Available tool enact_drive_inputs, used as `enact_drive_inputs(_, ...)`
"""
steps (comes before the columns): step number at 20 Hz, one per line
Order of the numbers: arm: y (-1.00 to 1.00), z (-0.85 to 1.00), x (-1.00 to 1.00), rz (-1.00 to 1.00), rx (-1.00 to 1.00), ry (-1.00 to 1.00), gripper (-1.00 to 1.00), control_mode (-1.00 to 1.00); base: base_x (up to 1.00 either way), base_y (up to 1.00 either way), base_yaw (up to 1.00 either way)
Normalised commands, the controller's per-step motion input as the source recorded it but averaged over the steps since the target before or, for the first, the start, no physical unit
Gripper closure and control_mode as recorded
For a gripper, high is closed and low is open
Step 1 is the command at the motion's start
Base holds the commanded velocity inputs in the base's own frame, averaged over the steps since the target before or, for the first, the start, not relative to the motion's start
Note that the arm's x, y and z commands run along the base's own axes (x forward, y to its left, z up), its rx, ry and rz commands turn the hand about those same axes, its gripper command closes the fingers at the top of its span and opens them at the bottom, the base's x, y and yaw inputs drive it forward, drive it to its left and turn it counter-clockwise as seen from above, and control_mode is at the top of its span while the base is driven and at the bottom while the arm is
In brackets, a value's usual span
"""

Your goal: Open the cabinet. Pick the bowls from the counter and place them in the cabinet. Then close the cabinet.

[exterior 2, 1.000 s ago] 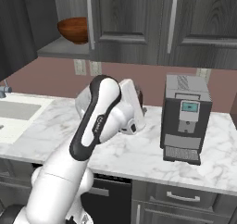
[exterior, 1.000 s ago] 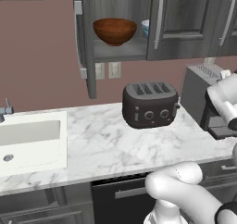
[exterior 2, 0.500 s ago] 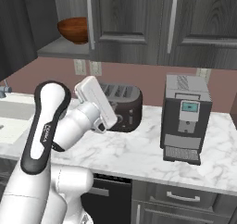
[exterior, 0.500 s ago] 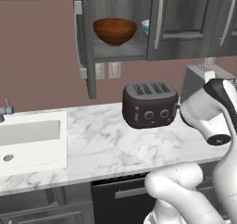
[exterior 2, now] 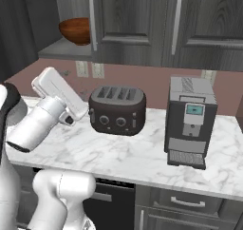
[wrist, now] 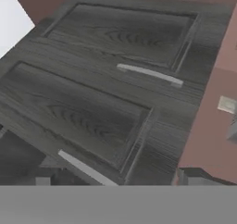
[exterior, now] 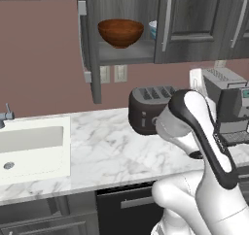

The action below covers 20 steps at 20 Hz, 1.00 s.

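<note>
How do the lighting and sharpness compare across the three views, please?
Left base view: even light, soft highlight on the wooden bowl. Right base view: crisp, mild sheen on the toaster. Hand view: rolled sideways, cabinet doors slightly soft, a blown-out white corner.

– Any readable text, labels, brands or numbers?
– None legible anywhere.
– Not even on the coffee machine?
– Only a small lit blue screen on its front, too small and blurred to read.
– On the toaster?
– Round knobs along the front, no markings clear enough to make out.
– On the cabinet doors?
– Plain dark wood grain and silver bar handles, no lettering or signs.
– On the wall outlets?
– Blank pale plates, no print visible.
</note>
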Motion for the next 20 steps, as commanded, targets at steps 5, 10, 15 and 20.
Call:
enact_drive_inputs(5, 1.0, 0.37, -0.23, 0.0, -0.04, -0.13, -1.0, -1.0, 0.0, 0.0, 0.0)
enact_drive_inputs(10, 1.0, 0.16, -0.17, 0.0, 0.0, -0.05, -1.0, -1.0, 0.0, 0.0, 0.0)
enact_drive_inputs(15, 0.91, 0.02, 0.0, 0.01, 0.0, 0.07, -1.0, -1.0, 0.0, 0.0, 0.0)
enact_drive_inputs(20, 0.74, 0.01, -0.16, 0.0, 0.0, 0.0, -1.0, -1.0, 0.0, 0.0, 0.0)
